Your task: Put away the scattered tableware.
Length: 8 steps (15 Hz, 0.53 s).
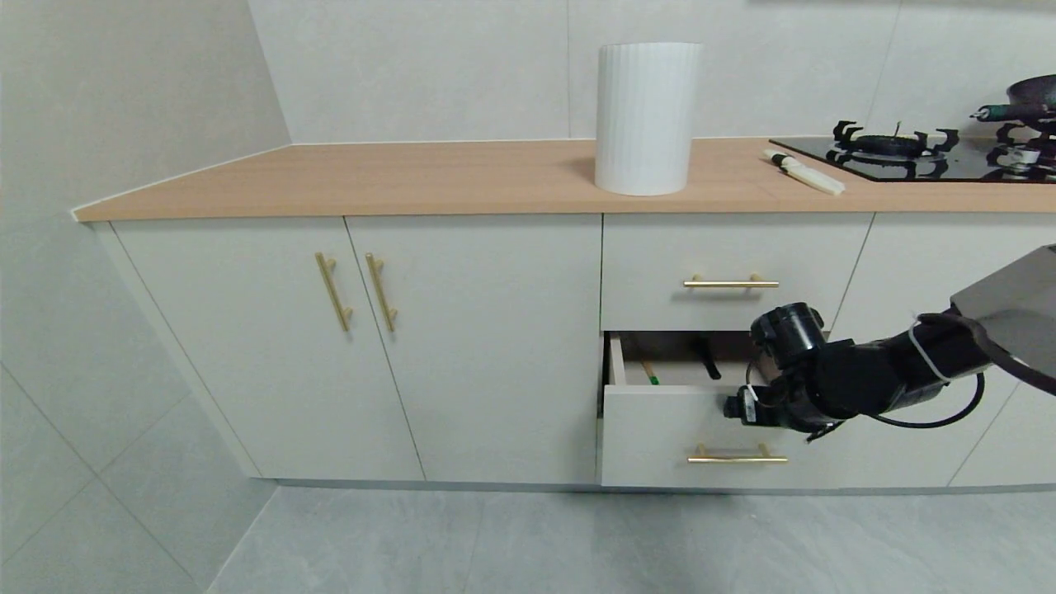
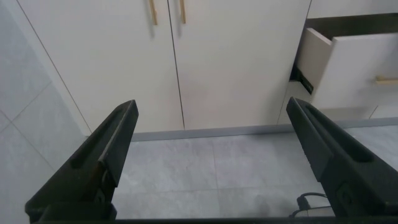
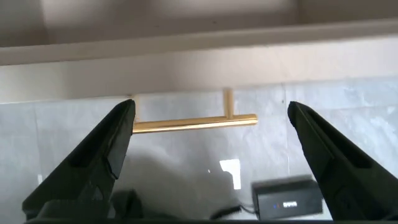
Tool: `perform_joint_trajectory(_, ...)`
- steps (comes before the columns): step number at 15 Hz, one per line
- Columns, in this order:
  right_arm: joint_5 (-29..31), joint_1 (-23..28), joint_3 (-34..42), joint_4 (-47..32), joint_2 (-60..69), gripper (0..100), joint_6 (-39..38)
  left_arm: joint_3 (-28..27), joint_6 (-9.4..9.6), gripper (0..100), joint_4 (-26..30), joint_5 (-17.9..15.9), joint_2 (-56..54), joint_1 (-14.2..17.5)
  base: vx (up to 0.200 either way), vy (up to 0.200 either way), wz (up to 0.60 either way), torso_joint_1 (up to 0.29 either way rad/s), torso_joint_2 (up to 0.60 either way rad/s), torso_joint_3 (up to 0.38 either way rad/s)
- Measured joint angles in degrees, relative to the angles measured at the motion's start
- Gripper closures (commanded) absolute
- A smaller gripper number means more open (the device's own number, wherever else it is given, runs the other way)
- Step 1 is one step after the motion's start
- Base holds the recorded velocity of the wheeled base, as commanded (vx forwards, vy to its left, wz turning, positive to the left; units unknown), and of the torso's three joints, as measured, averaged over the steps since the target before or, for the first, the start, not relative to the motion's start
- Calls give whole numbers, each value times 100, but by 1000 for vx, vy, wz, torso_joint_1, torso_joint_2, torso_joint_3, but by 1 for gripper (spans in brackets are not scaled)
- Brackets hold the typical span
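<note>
Right gripper [image 3: 210, 112] hangs with its claw wide apart at the open drawer's [image 1: 685, 429] gold handle [image 3: 193, 123]. Left gripper [image 2: 211, 106] is spread too, facing the cabinet doors [image 2: 180, 62]. Long cream utensil [image 1: 804, 172] lies on the far countertop [image 1: 412, 177], just left of the stove [image 1: 924, 157].

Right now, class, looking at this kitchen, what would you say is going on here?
The robot's right gripper is open at the front of the lower drawer, just above its gold handle, holding nothing. The drawer is partly out, with a dark utensil and a green-tipped stick inside. A pale utensil lies on the countertop beside the hob, not yet put away. The left gripper is open, facing the cabinet doors from a distance.
</note>
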<state>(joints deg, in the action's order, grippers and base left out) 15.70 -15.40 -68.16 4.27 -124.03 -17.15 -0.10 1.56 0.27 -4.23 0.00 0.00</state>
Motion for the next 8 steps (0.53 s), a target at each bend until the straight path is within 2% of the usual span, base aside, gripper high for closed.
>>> perform_joint_trajectory(3, -18, 101, -207, 635, -347, 0, -26, 0, 0, 0, -2, -1, 0, 0, 0, 0, 0, 0, 0, 0)
perform_joint_trajectory(8, -54, 276, -256, 2910, -1095, 0, -17, 0, 0, 0, 0, 0, 0, 0, 0, 0, 0, 0, 0, 0)
